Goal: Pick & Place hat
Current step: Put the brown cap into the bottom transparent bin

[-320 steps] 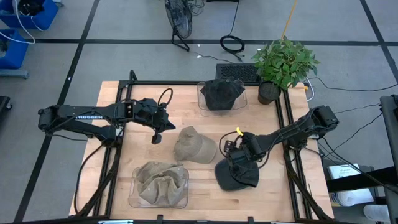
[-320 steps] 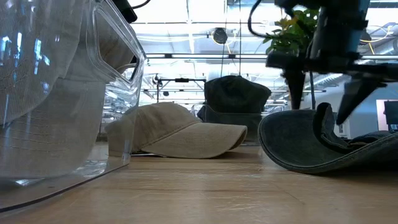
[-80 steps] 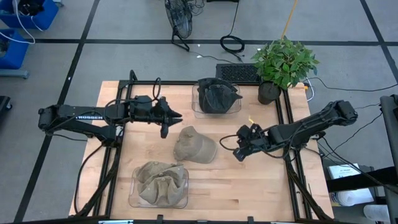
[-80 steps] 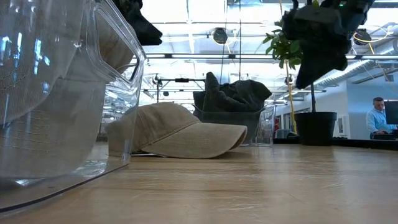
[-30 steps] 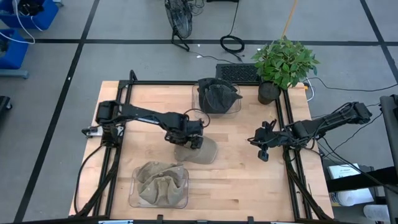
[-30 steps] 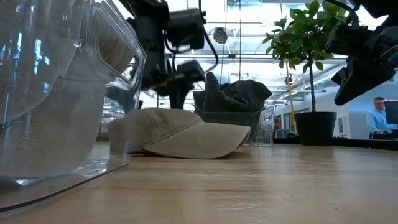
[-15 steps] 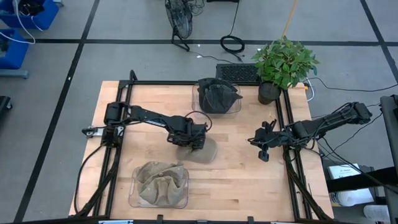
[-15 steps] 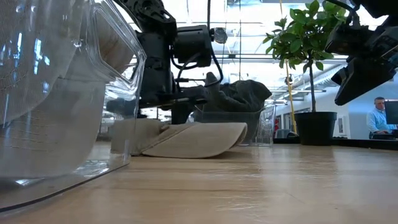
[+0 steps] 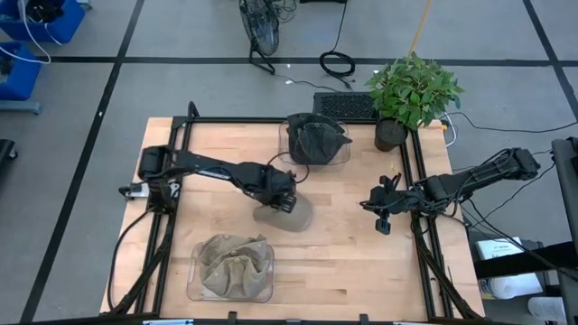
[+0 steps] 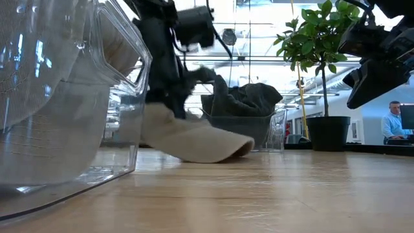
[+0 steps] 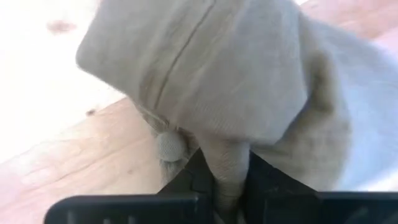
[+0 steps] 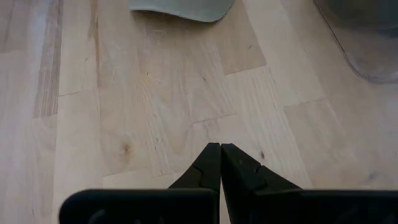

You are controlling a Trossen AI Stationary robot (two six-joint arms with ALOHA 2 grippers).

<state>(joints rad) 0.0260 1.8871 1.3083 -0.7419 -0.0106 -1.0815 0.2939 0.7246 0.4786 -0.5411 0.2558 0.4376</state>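
Observation:
A tan hat point(image 9: 293, 217) lies mid-table, its crown end raised and its brim point(image 10: 220, 145) low on the wood. My left gripper point(image 9: 282, 199) stands over the crown, shut on its cloth; in the left wrist view the gripper point(image 11: 225, 171) has tan cloth between its fingers, beside the hat's top button point(image 11: 169, 146). My right gripper point(image 9: 380, 219) hovers shut above the table's right side and touches nothing; its wrist view shows the shut fingers point(image 12: 219, 158) over bare wood. My left gripper pinches a fold of the hat's crown cloth point(image 11: 227, 152) between its two fingers, close to the top button. The fingers come from above, pointing down. The hat hangs tilted, crown end up, with the brim's front edge point(image 10: 240, 149) on the table.
A clear bin point(image 9: 192, 287) with crumpled tan hats stands at the near left, and it fills the low view's left side point(image 10: 65, 97). Another clear bin point(image 9: 344, 155) with dark hats stands at the far middle. A potted plant point(image 9: 411, 90) is at the far right corner.
My left gripper has come down onto the tan hat's crown, pressed it flat, shut on the cloth and risen a little. The crown end has lifted off the table while the brim has stayed down, so the hat now tilts.

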